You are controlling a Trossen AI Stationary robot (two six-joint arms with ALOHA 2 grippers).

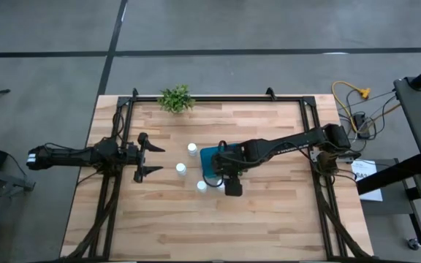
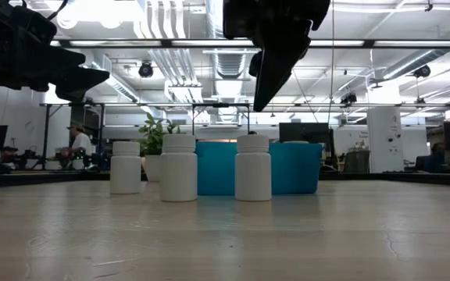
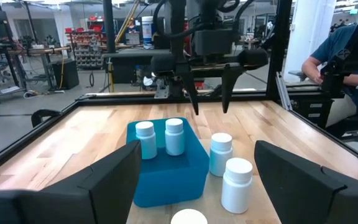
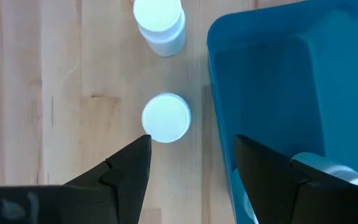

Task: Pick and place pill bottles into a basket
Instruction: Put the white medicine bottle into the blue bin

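Right fingers point(image 4: 190, 163) spread above basket point(image 4: 272, 81) edge, two pill bottles point(image 3: 174, 135) inside

Bright, even overhead light fills the scene; ceiling lamps point(image 2: 100, 12) glare white in the low view, silhouetting the arms, and the near worktop point(image 2: 225, 234) blurs.

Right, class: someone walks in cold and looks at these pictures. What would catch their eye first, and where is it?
Probably the teal basket near the table's middle, bright against the pale wood, with two white pill bottles standing in it. Next, the right gripper hanging open above the bottles standing just outside the basket, on its near side. The left gripper waits open on the left, and a small green plant sits at the far edge.
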